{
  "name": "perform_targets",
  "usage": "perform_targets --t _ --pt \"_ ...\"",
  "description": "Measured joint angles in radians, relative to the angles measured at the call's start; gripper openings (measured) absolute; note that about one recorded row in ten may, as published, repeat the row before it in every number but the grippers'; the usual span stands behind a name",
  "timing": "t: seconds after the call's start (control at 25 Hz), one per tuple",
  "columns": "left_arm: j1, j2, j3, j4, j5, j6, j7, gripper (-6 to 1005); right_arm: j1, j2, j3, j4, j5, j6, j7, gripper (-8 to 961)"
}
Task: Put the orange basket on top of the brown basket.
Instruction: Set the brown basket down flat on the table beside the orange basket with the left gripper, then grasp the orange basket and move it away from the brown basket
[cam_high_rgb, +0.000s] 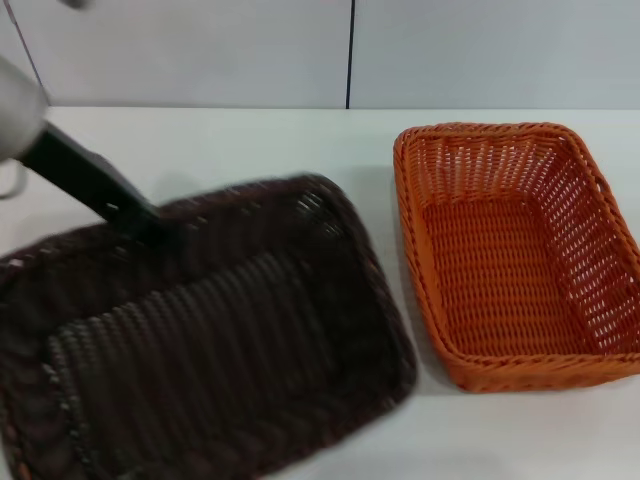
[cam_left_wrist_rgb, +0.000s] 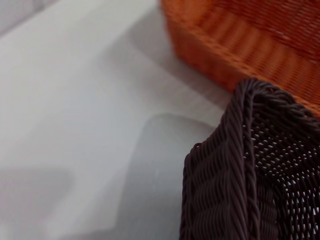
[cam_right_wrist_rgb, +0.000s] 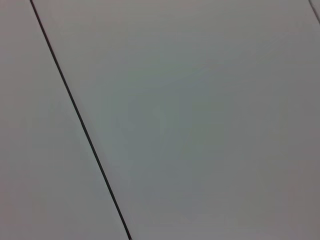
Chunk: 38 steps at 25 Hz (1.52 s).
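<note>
The left tool (cam_high_rgb: 150, 222) grips the brown basket (cam_high_rgb: 210, 330) at its upper rim. Set it flat, away from the orange basket (cam_high_rgb: 520, 250).

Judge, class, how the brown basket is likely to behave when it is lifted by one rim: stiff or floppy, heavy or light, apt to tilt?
The brown basket probably stays fairly stiff: its braided rim and woven walls hold shape. It looks light, being open weave. Held at one edge by the left claw, it seems apt to tilt. The orange basket rests flat beside it.

A brown basket (cam_left_wrist_rgb: 240, 170) corner hangs above the table (cam_left_wrist_rgb: 75, 125) near the orange basket (cam_left_wrist_rgb: 260, 40).
</note>
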Motion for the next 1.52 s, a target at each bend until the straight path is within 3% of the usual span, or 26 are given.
perform_targets --t 0.04,0.12,0.16,0.24,0.32,0.36,0.56,0.84,0.92,1.04,1.16,1.2,1.36,1.4,1.52 --pt "-0.021 -0.018 0.021 0.042 0.001 0.017 0.023 198 -0.001 0.001 0.0 0.002 0.001 0.0 0.0 729" --pt "-0.021 -0.018 0.021 0.042 0.001 0.017 0.023 198 -0.004 0.001 -0.001 0.005 0.001 0.0 0.0 729" --pt "-0.067 -0.052 0.065 0.14 0.007 0.078 0.046 198 -0.005 0.001 -0.003 0.006 0.001 0.0 0.0 729" --pt "-0.106 -0.078 0.084 0.215 0.007 0.142 0.068 208 -0.009 0.002 -0.007 0.008 0.001 0.0 0.0 729" --pt "-0.106 -0.078 0.084 0.215 0.007 0.142 0.068 218 -0.011 0.003 -0.008 0.011 0.001 0.0 0.0 729" --pt "-0.154 -0.107 0.092 0.296 -0.011 0.205 0.108 223 -0.012 0.004 -0.008 0.014 0.001 0.0 0.0 729" --pt "-0.194 -0.109 0.194 0.396 -0.117 0.264 0.128 248 -0.02 0.005 -0.008 0.024 0.001 -0.002 0.0 729" --pt "-0.185 -0.111 0.273 0.388 -0.126 0.289 0.08 282 -0.028 0.004 -0.024 0.019 -0.005 -0.014 0.03 729" --pt "-0.185 -0.111 0.273 0.388 -0.126 0.289 0.08 292 -0.028 -0.002 -0.084 -0.004 -0.007 -0.022 0.098 729" --pt "-0.131 -0.108 0.223 0.33 -0.212 0.343 0.109 307 -0.03 -0.011 -0.216 -0.069 -0.009 -0.053 0.24 729" --pt "-0.115 -0.107 0.209 0.316 -0.244 0.356 0.127 322 -0.041 -0.03 -0.408 -0.192 -0.038 -0.128 0.427 729" --pt "-0.081 -0.107 0.186 0.299 -0.313 0.388 0.165 327 -0.043 -0.042 -0.473 -0.244 -0.069 -0.165 0.502 729" --pt "-0.031 -0.107 0.153 0.289 -0.446 0.455 0.231 566 -0.023 -0.111 -0.677 -0.451 -0.288 -0.334 0.78 729" --pt "0.029 -0.106 0.134 0.289 -0.613 0.508 0.336 595 -0.008 -0.128 -0.712 -0.495 -0.358 -0.377 0.827 729" --pt "0.052 -0.106 0.132 0.289 -0.676 0.523 0.378 680 0.055 -0.166 -0.773 -0.63 -0.607 -0.521 0.929 729"
